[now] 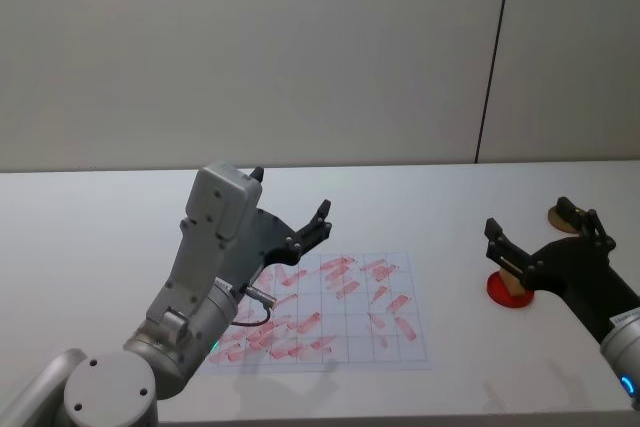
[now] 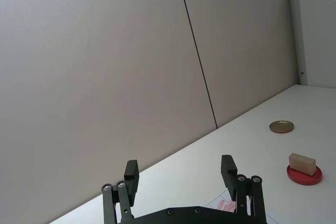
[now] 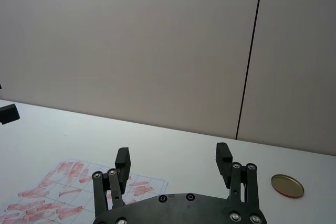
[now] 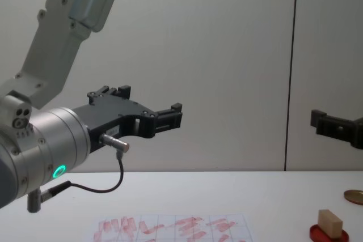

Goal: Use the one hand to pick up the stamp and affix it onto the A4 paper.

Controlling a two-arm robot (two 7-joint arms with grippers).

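Observation:
The stamp (image 1: 513, 272), a small tan wooden block, stands on a round red ink pad (image 1: 497, 292) at the table's right; it also appears as the stamp (image 4: 330, 222) and stamp (image 2: 303, 163). My right gripper (image 1: 530, 217) hovers open above and just behind it, well off the table, with nothing between its fingers (image 3: 122, 157). The A4 paper (image 1: 400, 342), white with a grid and many red marks, lies at the centre front. My left gripper (image 1: 290, 195) hangs open and empty in the air over the paper's far left corner.
A gold-brown disc (image 1: 555, 217) lies on the white table behind the ink pad, near my right gripper. A grey wall with a dark vertical seam stands behind the table (image 1: 450, 197). The left arm's large silver body (image 4: 39, 140) fills the near left.

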